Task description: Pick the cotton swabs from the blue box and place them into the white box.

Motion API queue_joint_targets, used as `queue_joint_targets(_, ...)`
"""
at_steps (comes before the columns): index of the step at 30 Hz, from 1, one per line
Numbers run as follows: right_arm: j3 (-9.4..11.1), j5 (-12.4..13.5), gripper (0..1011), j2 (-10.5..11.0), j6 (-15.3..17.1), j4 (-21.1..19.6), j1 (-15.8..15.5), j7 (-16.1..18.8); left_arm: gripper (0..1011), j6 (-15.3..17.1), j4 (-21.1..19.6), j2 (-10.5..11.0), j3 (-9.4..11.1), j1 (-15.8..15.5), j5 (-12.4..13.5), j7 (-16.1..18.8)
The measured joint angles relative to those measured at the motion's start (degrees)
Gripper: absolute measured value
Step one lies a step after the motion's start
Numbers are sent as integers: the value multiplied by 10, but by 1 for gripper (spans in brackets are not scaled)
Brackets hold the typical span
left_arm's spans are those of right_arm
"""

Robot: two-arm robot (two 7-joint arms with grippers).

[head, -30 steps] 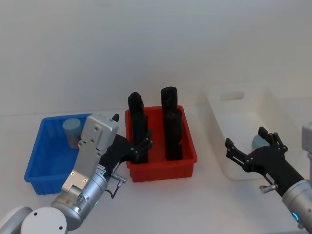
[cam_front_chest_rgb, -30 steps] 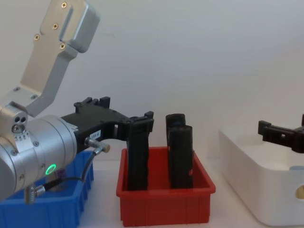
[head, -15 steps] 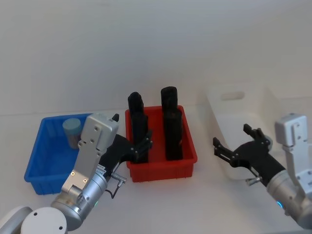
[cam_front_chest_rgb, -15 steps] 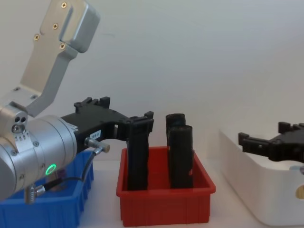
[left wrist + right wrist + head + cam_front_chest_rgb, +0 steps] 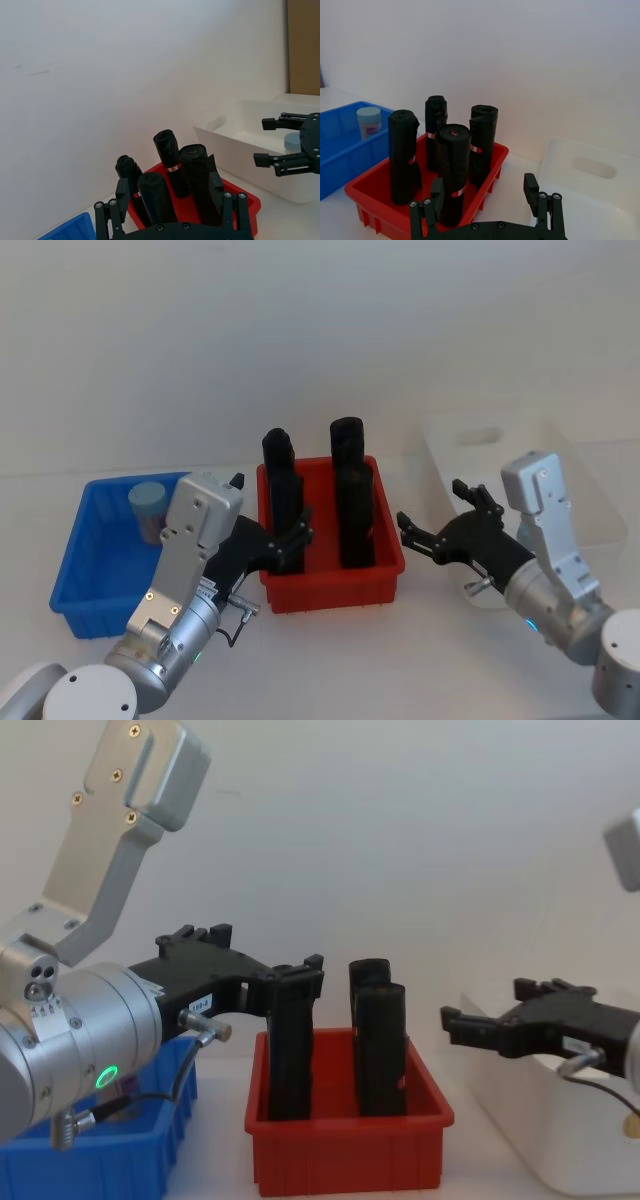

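Note:
The blue box [image 5: 95, 560] sits at the left with one cotton swabs jar [image 5: 148, 508] upright in its far corner, also seen in the right wrist view [image 5: 369, 122]. Another pale-lidded jar [image 5: 296, 141] rests inside the white box [image 5: 590, 485] on the right. My right gripper [image 5: 435, 528] hangs open and empty between the red bin and the white box [image 5: 545, 1135]. My left gripper [image 5: 292, 540] stands open at the red bin's front left corner, beside the blue box [image 5: 100, 1165], holding nothing.
A red bin [image 5: 330, 575] with several tall black rolls [image 5: 352, 500] stands in the middle, between the two boxes. Bare white table runs along the front edge. A white wall closes the back.
My right gripper has swung left, from over the white box to the gap beside the red bin, still open. The left arm has not moved.

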Motion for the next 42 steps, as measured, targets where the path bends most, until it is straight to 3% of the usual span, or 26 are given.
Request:
queue_joint_targets(17,-14,-28,1002,-50,-36,165,113,53,1004,0,0,0,0,0,0,0)
queue_joint_targets(32,-20,-24,996,-80,-83,296,190,105,1004,0,0,0,0,0,0,0)
queue_joint_targets(42,-22,-19,732,-99,-123,394,241,127,1004,0,0,0,0,0,0,0)
